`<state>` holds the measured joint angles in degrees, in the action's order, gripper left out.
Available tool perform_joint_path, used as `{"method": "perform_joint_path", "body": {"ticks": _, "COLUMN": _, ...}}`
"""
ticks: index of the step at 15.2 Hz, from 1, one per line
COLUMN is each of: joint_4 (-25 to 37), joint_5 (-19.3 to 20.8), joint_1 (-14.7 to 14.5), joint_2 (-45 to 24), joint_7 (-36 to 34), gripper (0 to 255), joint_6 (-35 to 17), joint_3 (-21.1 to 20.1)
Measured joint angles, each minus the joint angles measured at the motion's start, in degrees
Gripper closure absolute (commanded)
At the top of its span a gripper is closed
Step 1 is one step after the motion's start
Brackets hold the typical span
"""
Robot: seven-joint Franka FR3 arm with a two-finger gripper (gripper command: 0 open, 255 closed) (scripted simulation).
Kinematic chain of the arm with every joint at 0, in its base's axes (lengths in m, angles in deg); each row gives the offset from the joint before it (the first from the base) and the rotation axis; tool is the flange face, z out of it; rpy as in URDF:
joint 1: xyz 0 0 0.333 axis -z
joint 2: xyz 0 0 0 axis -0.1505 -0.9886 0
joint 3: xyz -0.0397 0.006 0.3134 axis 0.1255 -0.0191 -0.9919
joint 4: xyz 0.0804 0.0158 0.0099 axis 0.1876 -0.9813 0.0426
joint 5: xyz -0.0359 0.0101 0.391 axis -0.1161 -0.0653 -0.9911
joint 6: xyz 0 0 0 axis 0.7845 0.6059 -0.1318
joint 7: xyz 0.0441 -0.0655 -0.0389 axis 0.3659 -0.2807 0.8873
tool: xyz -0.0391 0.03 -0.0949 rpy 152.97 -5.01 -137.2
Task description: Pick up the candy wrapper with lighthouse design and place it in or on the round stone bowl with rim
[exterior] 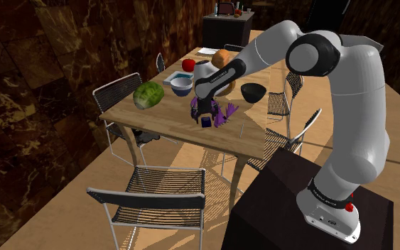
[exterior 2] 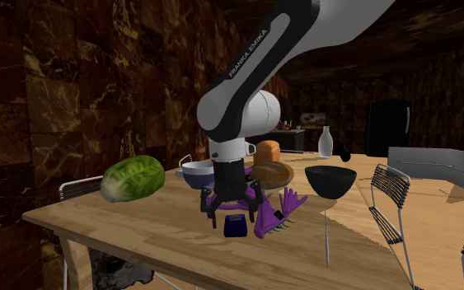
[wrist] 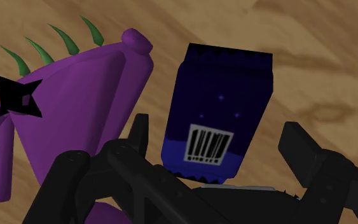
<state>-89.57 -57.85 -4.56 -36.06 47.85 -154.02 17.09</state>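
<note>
One light, crinkly dark-blue wrapper (wrist: 225, 83) is sitting untouched inside the wide-open, empty claw (wrist: 215, 127), likely wanting a gentle pinch across its middle.

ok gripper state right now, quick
Gripper: open, straddling the dark blue candy wrapper on the table, not clasping it.
</note>
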Motion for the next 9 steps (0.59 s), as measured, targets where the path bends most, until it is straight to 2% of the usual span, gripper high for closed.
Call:
{"method": "perform_joint_path", "body": {"ticks": 3, "joint_4": -0.18, "joint_5": -0.02, "joint_1": 0.08, "joint_2": 0.08, "joint_7": 0.1, "gripper": 0, "joint_6": -0.02, "joint_3": -0.01}}
{"method": "perform_joint_path", "body": {"ticks": 4, "joint_4": -0.03, "joint_5": 0.0, "joint_1": 0.07, "joint_2": 0.0, "joint_7": 0.07, "gripper": 255, "joint_6": 0.1, "joint_3": 0.01}}
{"method": "perform_joint_path", "body": {"ticks": 9, "joint_4": 0.07, "joint_5": -0.03, "joint_1": 0.13, "joint_2": -0.24, "joint_7": 0.07, "gripper": 255, "joint_6": 0.34, "joint_3": 0.06}}
